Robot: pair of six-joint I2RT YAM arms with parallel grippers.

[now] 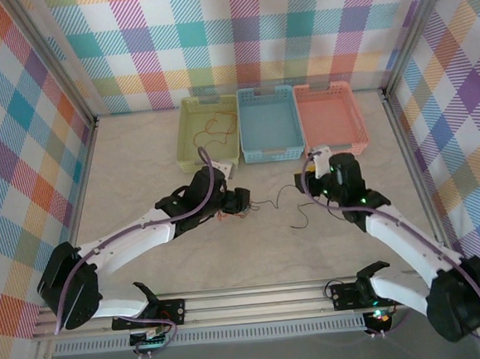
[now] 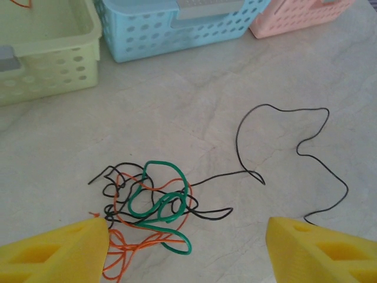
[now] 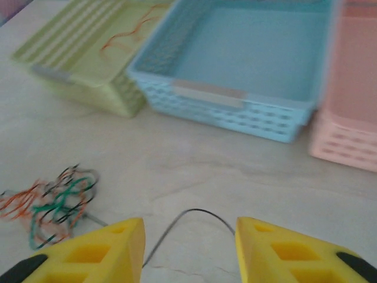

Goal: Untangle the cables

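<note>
A tangle of cables (image 2: pixel 150 197) lies on the table: a green cord (image 2: pixel 154 207), an orange-red cord (image 2: pixel 126 247) and a black cord (image 2: pixel 277 135) whose long tail snakes off to the right. My left gripper (image 2: pixel 188 239) is open, hovering just in front of the tangle, which lies towards its left finger (image 2: pixel 59 250). In the top view that gripper (image 1: pixel 240 200) stands over the tangle (image 1: pixel 230 214). My right gripper (image 3: pixel 189 236) is open, with an arch of the black cord (image 3: pixel 197 212) between its fingers on the table. The tangle (image 3: pixel 59 203) lies to its left.
Three baskets stand side by side at the back: light green (image 1: pixel 183 134), blue (image 1: pixel 271 154) and pink (image 1: pixel 360 120). A loose orange-red cord (image 1: pixel 213 127) lies in the green basket. The checkered walls close the table on three sides.
</note>
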